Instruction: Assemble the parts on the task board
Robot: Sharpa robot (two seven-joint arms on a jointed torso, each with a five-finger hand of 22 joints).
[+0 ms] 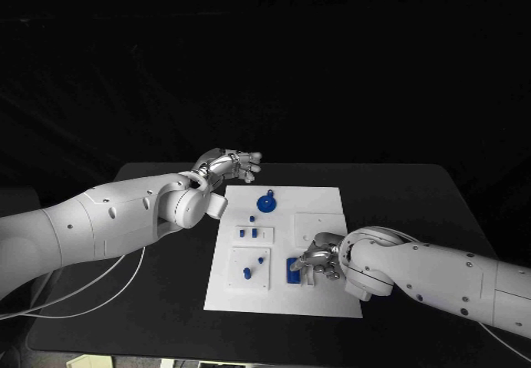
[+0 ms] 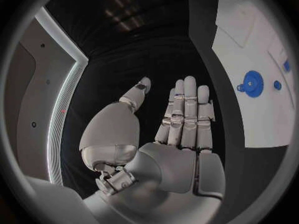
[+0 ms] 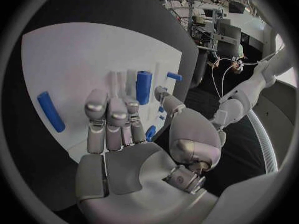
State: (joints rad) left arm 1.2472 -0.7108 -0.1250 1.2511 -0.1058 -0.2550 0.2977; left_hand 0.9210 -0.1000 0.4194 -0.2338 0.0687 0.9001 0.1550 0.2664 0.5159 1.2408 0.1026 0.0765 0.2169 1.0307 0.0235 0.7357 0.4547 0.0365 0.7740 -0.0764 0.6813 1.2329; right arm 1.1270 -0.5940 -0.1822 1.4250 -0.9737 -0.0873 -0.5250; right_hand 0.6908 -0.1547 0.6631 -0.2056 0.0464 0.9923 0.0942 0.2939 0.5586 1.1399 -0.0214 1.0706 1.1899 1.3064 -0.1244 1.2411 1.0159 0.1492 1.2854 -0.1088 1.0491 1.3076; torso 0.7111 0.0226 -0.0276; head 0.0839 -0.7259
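Note:
The white task board (image 1: 321, 211) lies in the middle of the black table. A round blue disc part (image 1: 267, 203) stands near its far edge, and small blue pegs (image 1: 252, 228) sit at mid-board. My right hand (image 1: 317, 261) hovers over the board's near right area, fingers pointing down beside a blue block (image 1: 293, 270). In the right wrist view its fingers (image 3: 111, 119) are curled with nothing in them; a blue peg (image 3: 143, 87) stands just beyond the thumb, and a blue rod (image 3: 50, 111) lies apart. My left hand (image 1: 230, 164) is raised off the board's far left corner, flat and empty (image 2: 181, 119).
More small blue pieces (image 1: 253, 265) sit in a square recess at the board's near left. The left wrist view shows the blue disc (image 2: 252, 83) on the board (image 2: 243, 40), well away from that hand. Bare black table (image 1: 398, 192) surrounds the board.

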